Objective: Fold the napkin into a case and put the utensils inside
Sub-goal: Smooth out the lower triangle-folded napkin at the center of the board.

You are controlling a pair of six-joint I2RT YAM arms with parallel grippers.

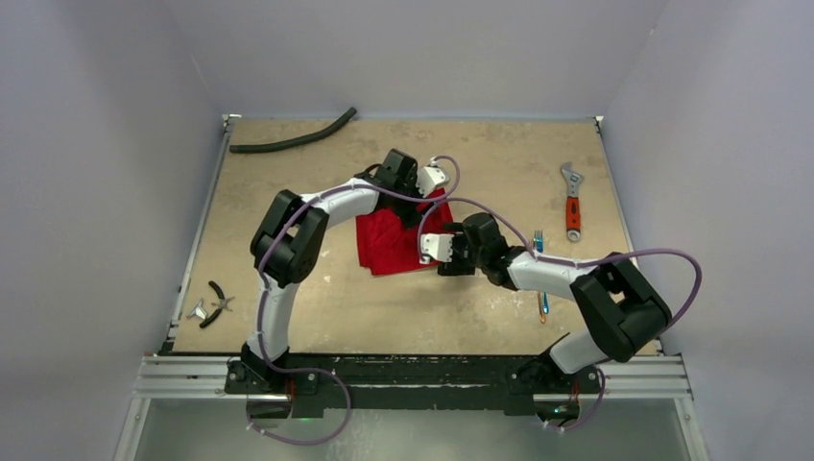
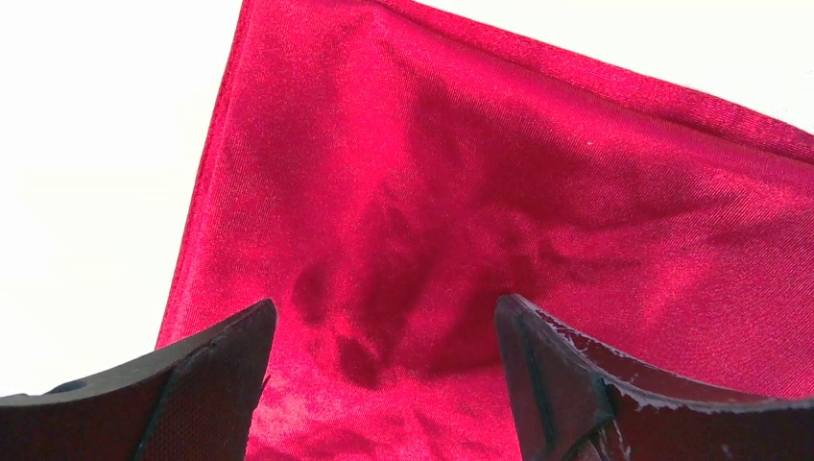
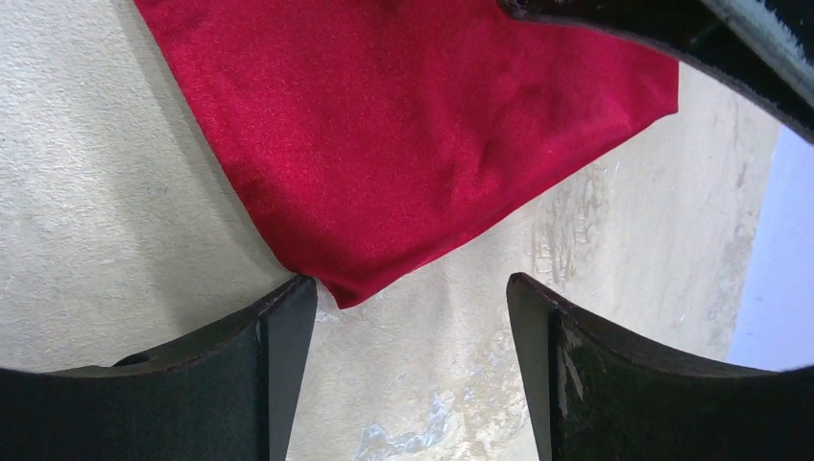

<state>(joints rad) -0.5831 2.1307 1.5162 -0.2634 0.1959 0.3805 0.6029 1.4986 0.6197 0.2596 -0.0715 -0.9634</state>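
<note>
napkin point(image 3: 403, 144): red, shiny, lies on the table point(image 3: 106, 221)
corner: points down at the gap, just beside one finger's tip
fingers point(image 3: 278, 365): two, dark, wide apart
table: pale, rough

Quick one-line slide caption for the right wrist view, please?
Open right claw with a corner of the bright red, shiny cloth napkin between its fingers, on the pale worn table.

Table point(image 1: 403, 307): napkin point(image 1: 389, 240), utensils point(image 1: 538, 240), wrench point(image 1: 573, 200), hose point(image 1: 293, 137), pliers point(image 1: 216, 303)
</note>
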